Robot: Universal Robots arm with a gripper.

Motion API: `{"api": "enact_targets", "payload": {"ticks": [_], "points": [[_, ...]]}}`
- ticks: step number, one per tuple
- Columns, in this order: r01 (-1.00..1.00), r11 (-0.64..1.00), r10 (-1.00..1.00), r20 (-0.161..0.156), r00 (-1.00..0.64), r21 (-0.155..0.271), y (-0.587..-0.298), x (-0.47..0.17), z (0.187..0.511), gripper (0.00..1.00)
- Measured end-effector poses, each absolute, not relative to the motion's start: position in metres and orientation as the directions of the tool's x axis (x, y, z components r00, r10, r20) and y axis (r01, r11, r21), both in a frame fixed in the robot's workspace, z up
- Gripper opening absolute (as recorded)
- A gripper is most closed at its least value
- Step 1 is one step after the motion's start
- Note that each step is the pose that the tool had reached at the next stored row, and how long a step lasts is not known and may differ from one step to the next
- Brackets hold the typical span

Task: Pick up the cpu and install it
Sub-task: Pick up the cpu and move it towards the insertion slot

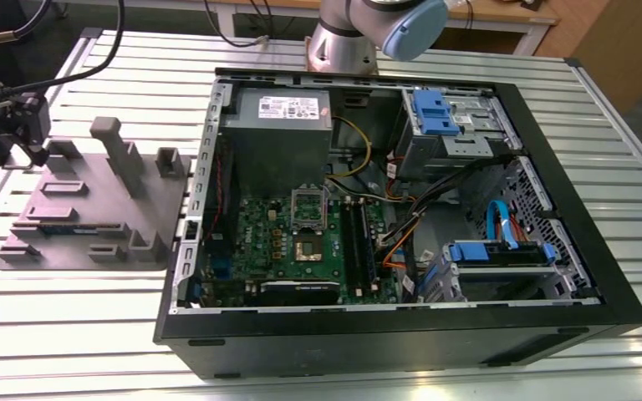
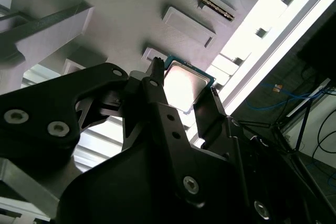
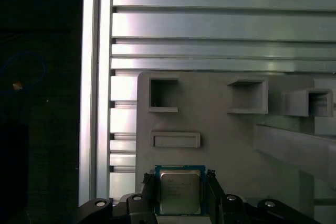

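1. The black two-fingered tool is closed to the width of the chip. One finger sits on each of two opposite edges, and it appears to pinch the chip rather than merely flank it.
2. The small flat square cpu, with a silvery-grey metal top and a thin green rim, lies directly between the fingertips. Its top faces the camera in both wrist views.
3. The chip is square, so it has no long axis, and its sides run parallel to the fingers.
4. Behind it is the grey moulded tray, which rests on the slatted aluminium table.
5. In the exterior view the tool hangs over the tray's far corner at the view's left.
6. The metal-framed socket with a dark centre lies well apart, toward the exterior view's right. It sits inside the open black computer case, beyond the case's near wall.
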State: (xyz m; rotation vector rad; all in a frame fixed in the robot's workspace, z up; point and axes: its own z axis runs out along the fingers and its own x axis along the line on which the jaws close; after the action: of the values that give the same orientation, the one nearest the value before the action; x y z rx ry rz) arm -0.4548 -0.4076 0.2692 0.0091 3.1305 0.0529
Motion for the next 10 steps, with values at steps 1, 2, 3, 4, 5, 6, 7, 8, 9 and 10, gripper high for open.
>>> {"api": "enact_targets", "payload": {"ticks": [1, 2, 3, 4, 5, 6, 7, 8, 9, 10], "points": [[0.006, 0.999, 0.006, -0.011, -1.0, 0.034, -0.408, -0.455, 0.269, 0.47], [0.006, 0.999, 0.006, -0.011, -1.0, 0.034, -0.408, -0.455, 0.274, 0.47], [0.006, 0.999, 0.006, -0.011, -1.0, 0.034, -0.408, -0.455, 0.278, 0.47], [0.006, 0.999, 0.006, -0.011, -1.0, 0.034, -0.408, -0.455, 0.278, 0.47], [0.006, 0.999, 0.006, -0.011, -1.0, 0.034, -0.408, -0.455, 0.278, 0.47], [0.006, 0.999, 0.006, -0.011, -1.0, 0.034, -0.408, -0.455, 0.279, 0.47], [0.006, 0.999, 0.006, -0.011, -1.0, 0.034, -0.408, -0.455, 0.279, 0.47], [0.006, 0.999, 0.006, -0.011, -1.0, 0.034, -0.408, -0.455, 0.279, 0.47], [0.006, 0.999, 0.006, -0.011, -1.0, 0.034, -0.408, -0.455, 0.279, 0.47], [0.006, 0.999, 0.006, -0.011, -1.0, 0.034, -0.408, -0.455, 0.28, 0.47]]}}
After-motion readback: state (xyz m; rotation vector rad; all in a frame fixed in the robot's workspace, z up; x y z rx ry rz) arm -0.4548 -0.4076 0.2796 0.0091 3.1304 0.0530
